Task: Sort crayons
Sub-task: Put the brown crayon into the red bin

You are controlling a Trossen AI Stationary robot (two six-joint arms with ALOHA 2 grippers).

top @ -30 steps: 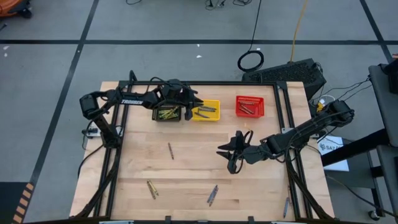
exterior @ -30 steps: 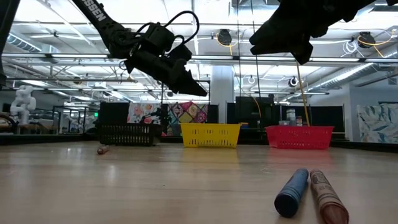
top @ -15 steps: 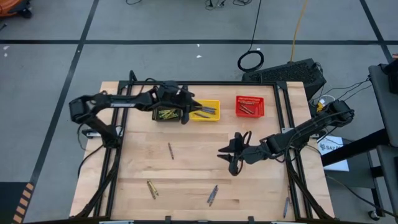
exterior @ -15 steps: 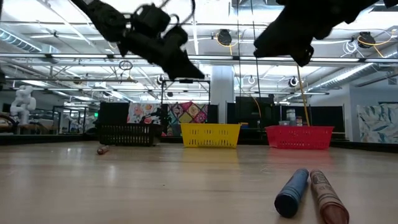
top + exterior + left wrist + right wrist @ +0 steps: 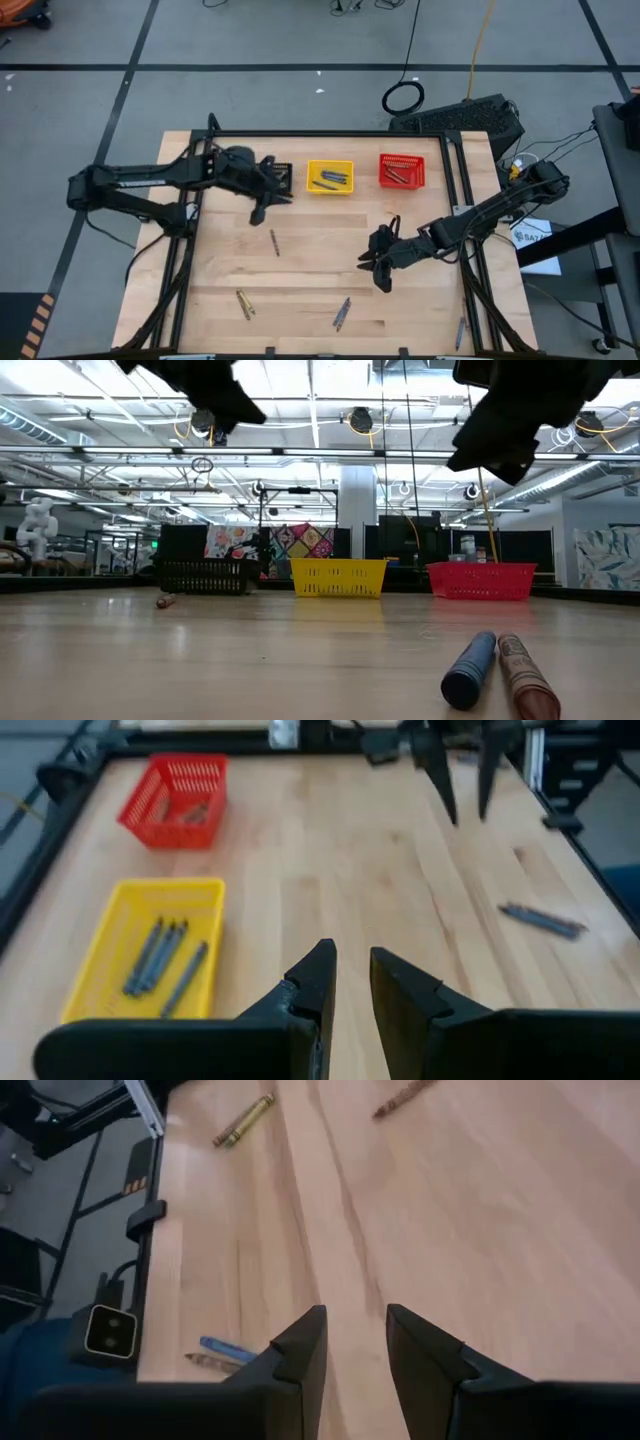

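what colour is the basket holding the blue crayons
Yellow. The basket with the blue crayons shows best in the left wrist view.

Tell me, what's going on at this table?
Two robot arms are sorting crayons into baskets by colour. The yellow basket holds blue ones, the red basket brownish ones. Both the left end effector and right end effector hover empty. Loose crayons remain on the table.

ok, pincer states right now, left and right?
Left pincer: open, holding nothing, above the table near the yellow basket.
Right pincer: open, empty, above bare table.
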